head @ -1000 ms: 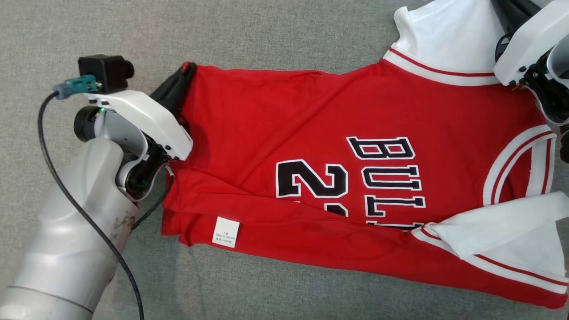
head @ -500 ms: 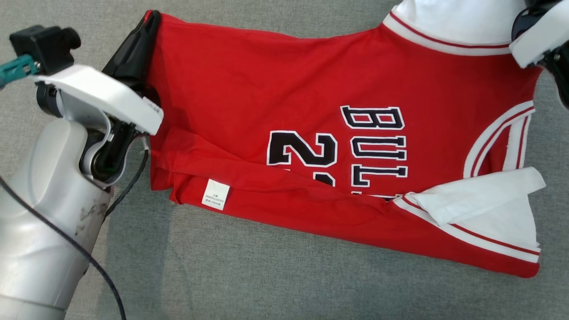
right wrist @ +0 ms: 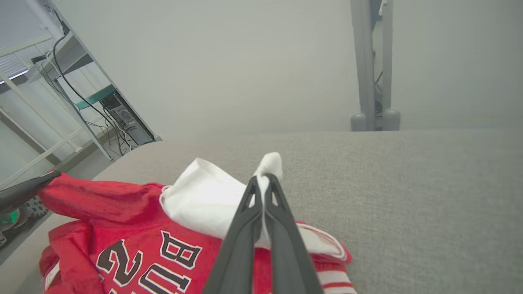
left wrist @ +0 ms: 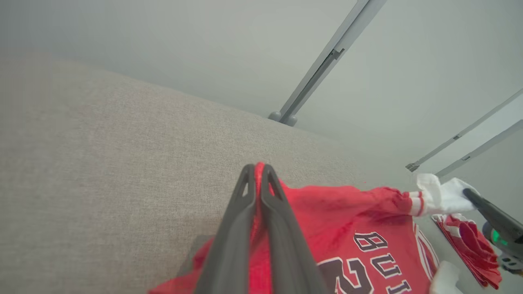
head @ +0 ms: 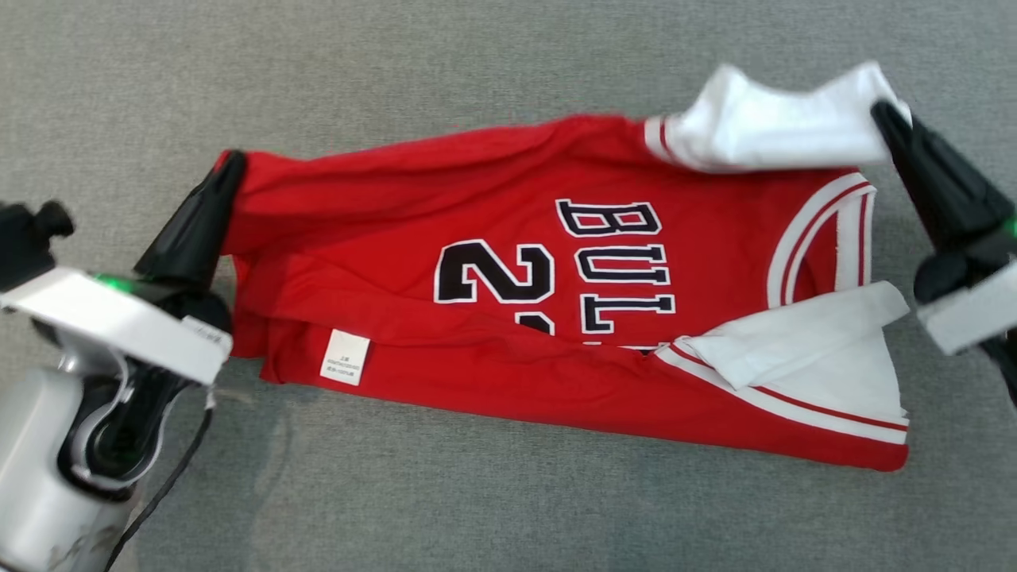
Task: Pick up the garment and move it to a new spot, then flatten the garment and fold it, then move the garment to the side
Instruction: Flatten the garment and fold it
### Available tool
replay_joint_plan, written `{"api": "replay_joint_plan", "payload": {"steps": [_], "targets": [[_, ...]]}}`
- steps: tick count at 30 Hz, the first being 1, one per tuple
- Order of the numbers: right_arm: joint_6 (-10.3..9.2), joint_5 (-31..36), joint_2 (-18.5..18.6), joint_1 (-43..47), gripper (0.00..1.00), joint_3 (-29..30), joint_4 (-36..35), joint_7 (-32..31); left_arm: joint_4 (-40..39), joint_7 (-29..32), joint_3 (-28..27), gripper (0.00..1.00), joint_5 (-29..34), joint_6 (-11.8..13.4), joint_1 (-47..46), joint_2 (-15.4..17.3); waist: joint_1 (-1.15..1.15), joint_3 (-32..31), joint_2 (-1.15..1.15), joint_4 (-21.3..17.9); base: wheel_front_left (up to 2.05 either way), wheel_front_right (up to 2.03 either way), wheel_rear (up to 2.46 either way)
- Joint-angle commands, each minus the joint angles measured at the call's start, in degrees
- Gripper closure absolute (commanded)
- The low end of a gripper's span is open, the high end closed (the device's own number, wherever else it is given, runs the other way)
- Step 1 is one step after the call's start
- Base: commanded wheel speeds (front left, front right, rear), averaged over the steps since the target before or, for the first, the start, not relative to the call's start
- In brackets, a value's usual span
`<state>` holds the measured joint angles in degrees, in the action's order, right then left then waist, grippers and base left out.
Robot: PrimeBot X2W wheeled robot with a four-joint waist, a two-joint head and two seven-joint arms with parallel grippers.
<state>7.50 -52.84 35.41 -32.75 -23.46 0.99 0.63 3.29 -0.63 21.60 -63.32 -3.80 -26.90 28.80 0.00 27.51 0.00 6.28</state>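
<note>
Red garment [head: 508, 167] is mid-fold, left fingers [head: 191, 230] clamped shut on its hem corner [head: 242, 171], right fingers [head: 933, 179] likewise on its white sleeve [head: 763, 131]; next, likely, lay this raised edge evenly over the near half.

I seem to be working in a lab or test room rather than a home; the work surface [head: 508, 63] is one wide pad of plain grey fabric; the walls [right wrist: 224, 61] behind it are bare and pale; grey metal posts [right wrist: 363, 61] on round feet stand past its far edge; an open metal rack [right wrist: 73, 53] carries loose black cables [right wrist: 67, 71] and a dark computer box [right wrist: 124, 116].
</note>
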Motion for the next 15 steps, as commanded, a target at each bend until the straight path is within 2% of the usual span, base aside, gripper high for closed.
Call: {"api": "replay_joint_plan", "payload": {"steps": [1, 7, 14, 15], "targets": [[-0.02, 0.52, -0.81, 4.02, 1.00, 2.33, -1.62, 0.62, -1.07, -0.49, -1.34, 1.00, -0.78, 1.11, 2.16, 1.17, 0.00, 0.15, 0.00, -0.87, 0.00, 0.00, 0.00], [-0.02, 2.32, -6.74, 17.47, 1.00, 8.80, -6.60, 0.21, -2.58, -1.63, -4.21, 1.00, -3.32, 2.68, 7.74, 2.55, 0.00, 0.50, 0.00, -2.26, 0.00, 0.00, 0.00], [-0.02, 7.44, -12.57, 25.35, 1.00, 11.77, -7.83, -1.49, 0.33, -1.92, -3.33, 1.00, -4.43, 2.92, 10.13, 0.86, 0.00, 0.55, 0.00, -3.07, 0.00, 0.00, 0.00], [-0.02, 8.31, -13.47, 25.75, 0.76, 11.92, -7.61, -1.60, 0.74, -2.07, -3.19, 0.82, -4.53, 2.84, 10.47, 0.56, 0.00, 0.50, 0.00, -3.19, 0.00, 0.00, 0.00]]}}
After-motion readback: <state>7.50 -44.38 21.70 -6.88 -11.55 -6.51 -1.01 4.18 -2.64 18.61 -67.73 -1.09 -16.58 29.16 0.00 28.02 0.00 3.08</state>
